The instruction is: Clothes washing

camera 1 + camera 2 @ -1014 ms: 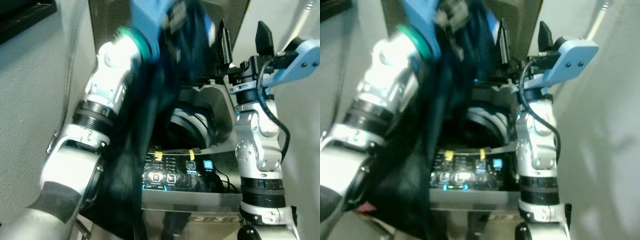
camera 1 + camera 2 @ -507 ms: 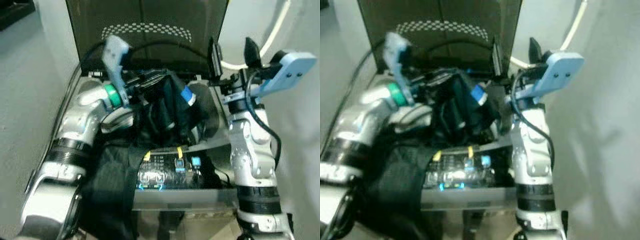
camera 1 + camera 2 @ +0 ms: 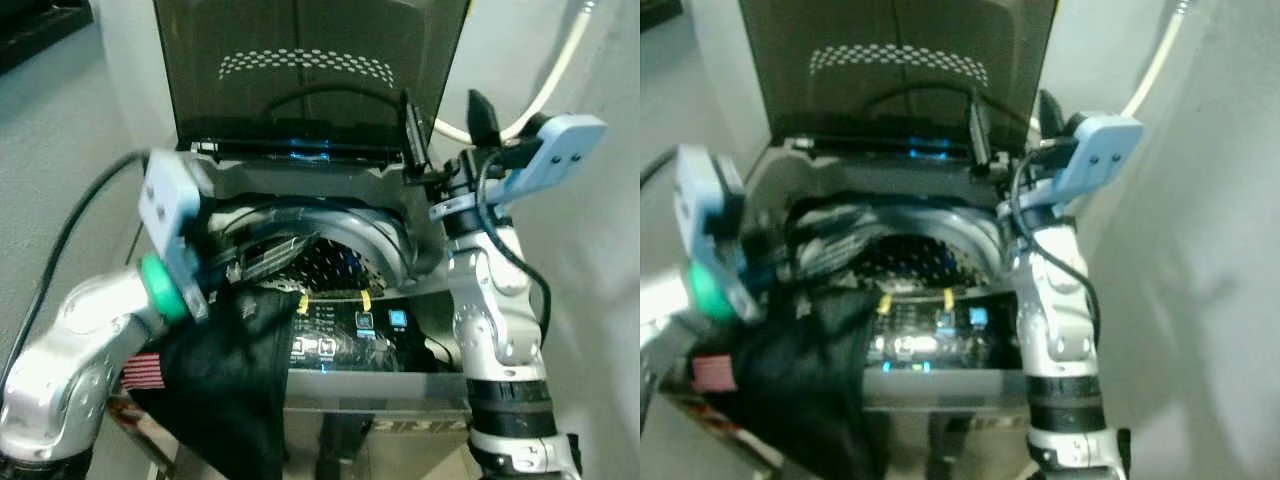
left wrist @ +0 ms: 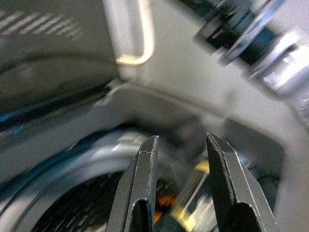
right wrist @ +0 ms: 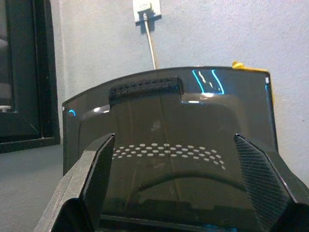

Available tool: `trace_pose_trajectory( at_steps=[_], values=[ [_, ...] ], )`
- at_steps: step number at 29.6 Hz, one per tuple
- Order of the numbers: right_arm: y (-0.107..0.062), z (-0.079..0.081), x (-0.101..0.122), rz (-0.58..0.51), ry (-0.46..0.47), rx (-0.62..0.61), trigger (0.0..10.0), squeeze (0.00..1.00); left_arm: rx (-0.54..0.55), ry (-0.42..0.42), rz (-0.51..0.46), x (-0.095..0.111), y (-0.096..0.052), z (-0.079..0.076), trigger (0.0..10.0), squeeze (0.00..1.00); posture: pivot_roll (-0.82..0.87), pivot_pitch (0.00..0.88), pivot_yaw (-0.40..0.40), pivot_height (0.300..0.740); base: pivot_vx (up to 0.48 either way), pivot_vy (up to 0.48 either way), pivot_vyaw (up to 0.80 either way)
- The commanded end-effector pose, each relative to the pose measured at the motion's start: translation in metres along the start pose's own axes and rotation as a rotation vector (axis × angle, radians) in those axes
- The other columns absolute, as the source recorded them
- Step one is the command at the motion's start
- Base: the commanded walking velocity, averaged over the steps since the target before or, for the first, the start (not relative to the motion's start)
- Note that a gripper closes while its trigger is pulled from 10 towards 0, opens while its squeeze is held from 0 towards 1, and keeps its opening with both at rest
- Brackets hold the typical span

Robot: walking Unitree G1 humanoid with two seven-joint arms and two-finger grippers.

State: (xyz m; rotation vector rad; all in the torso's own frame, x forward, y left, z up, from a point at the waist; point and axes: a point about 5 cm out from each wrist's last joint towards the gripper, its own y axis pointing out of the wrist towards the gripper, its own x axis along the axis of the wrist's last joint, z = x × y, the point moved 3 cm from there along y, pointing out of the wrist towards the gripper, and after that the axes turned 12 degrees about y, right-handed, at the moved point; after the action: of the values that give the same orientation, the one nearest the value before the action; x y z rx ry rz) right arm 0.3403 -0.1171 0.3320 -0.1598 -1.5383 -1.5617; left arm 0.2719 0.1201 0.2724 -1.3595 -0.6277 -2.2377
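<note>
Loading step: left gripper (image 4: 178, 159) released over the drum (image 3: 320, 262); right gripper (image 3: 440, 110) spread, idle at two o'clock. Next, grab the dark garment (image 3: 225, 385) at seven o'clock.

Pale grey plastered walls (image 3: 80, 120) close in the corner. Beyond the spread right jaws, a white wall socket (image 5: 143, 6) sits high up, a white cord (image 5: 150, 43) hanging from it. Beside them stands a dark-framed window (image 5: 21, 72). A cream hose (image 3: 560, 70) curves along the wall.
</note>
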Motion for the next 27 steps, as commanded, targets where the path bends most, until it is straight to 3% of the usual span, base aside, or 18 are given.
trace_pose_trajectory(
  at_steps=[1, 6, 7, 10, 13, 24, 25, 27],
  values=[
    [-0.003, -0.001, -0.008, 0.035, 0.013, 0.004, 10.0, 0.00, 0.075, 0.006, 0.094, -0.012, -0.012, 0.003, 10.0, 0.00, 0.08, 0.105, -0.006, 0.740, 0.000, 0.000, 0.00],
    [-0.003, 0.000, -0.013, 0.053, 0.019, 0.007, 10.0, 0.00, 0.182, -0.041, 0.183, -0.023, -0.027, 0.009, 10.0, 0.00, 0.08, 0.106, -0.009, 0.740, 0.000, 0.000, 0.00],
    [-0.003, 0.000, -0.016, 0.060, 0.024, 0.009, 10.0, 0.00, 0.212, -0.101, 0.231, -0.030, -0.032, 0.010, 10.0, 0.00, 0.09, 0.106, -0.013, 0.740, 0.000, 0.000, 0.00],
    [-0.003, 0.000, -0.016, 0.062, 0.025, 0.009, 10.0, 0.00, 0.212, -0.119, 0.242, -0.032, -0.033, 0.010, 10.0, 0.00, 0.09, 0.106, -0.013, 0.740, 0.000, 0.000, 0.00],
    [-0.003, 0.000, -0.016, 0.063, 0.026, 0.008, 10.0, 0.00, 0.190, -0.190, 0.296, -0.045, -0.036, 0.001, 10.0, 0.00, 0.08, 0.106, -0.008, 0.740, 0.000, 0.000, 0.00],
    [-0.005, -0.002, -0.014, 0.056, 0.017, -0.004, 10.0, 0.00, 0.158, -0.269, 0.347, -0.058, -0.038, -0.007, 10.0, 0.00, 0.07, 0.107, 0.005, 0.740, 0.000, 0.000, 0.00],
    [-0.006, -0.003, -0.014, 0.054, 0.015, -0.008, 10.0, 0.00, 0.166, -0.297, 0.363, -0.062, -0.039, -0.008, 8.5, 0.00, 0.07, 0.107, 0.005, 0.740, 0.000, 0.000, 0.00],
    [-0.006, -0.003, -0.014, 0.054, 0.015, -0.008, 10.0, 0.00, 0.166, -0.297, 0.363, -0.062, -0.039, -0.008, 8.5, 0.00, 0.07, 0.107, 0.005, 0.740, 0.000, 0.000, 0.00]
  ],
)
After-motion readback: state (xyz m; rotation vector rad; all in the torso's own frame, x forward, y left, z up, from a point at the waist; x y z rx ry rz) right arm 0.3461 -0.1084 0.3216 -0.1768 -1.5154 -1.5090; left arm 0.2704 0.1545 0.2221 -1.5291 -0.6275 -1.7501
